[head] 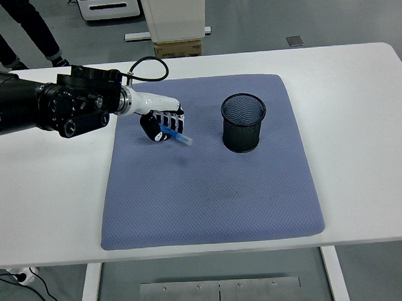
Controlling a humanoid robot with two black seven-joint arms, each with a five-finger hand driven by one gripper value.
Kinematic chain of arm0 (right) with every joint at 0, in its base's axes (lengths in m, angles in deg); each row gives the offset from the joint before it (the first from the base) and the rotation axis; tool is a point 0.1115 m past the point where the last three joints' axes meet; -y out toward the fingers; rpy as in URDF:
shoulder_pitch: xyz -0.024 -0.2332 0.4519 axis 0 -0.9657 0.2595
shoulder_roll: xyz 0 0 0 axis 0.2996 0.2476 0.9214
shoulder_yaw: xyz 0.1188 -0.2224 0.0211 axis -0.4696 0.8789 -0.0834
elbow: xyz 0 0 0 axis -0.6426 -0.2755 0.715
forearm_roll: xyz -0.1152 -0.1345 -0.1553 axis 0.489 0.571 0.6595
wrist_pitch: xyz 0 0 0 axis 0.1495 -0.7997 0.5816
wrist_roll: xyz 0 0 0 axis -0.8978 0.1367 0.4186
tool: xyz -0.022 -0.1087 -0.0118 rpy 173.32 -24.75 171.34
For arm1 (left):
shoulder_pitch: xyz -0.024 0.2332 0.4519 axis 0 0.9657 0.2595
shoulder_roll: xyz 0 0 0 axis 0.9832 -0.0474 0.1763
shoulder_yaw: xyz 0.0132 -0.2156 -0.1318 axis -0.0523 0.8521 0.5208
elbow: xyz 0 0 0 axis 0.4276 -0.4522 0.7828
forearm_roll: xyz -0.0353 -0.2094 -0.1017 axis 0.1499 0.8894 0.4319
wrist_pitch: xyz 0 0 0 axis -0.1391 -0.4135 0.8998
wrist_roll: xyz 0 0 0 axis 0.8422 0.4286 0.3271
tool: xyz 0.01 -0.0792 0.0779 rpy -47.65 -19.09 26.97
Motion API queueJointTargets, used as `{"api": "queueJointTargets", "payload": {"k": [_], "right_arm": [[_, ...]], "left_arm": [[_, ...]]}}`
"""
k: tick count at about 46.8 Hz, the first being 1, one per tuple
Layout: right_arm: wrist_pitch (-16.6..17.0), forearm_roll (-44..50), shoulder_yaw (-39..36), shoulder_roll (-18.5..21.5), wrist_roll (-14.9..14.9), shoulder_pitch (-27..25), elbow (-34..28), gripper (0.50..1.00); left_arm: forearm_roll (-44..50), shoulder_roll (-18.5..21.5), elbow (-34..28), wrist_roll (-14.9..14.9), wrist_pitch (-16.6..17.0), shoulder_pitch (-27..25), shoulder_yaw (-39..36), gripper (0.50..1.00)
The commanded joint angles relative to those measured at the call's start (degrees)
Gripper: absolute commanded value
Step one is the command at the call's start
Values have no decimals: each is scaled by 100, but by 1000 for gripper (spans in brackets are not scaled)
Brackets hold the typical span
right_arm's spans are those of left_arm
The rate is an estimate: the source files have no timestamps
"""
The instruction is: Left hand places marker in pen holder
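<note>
Marker [177,135] | clenched in our left hand [162,125], long axis slanting down-right past the fingers [169,118] | pen holder [243,123] lies apart, right of fingertips | transfer pending

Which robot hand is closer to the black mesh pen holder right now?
Left. The left hand, gripping the blue marker, is over the mat left of the pen holder. The right hand is not in view.
</note>
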Motion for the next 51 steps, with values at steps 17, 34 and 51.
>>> {"api": "queueJointTargets", "payload": {"k": [17,34,51], "right_arm": [[-1,0,0,0,0,0,0,1000],[-1,0,0,0,0,0,0,1000],[-1,0,0,0,0,0,0,1000]], "left_arm": [[480,0,-2,0,-106,-558,39,500],[850,-61,-2,17,-264,-734,637,500],[1236,-377,-2,79,-448,-761,1436,500]]}}
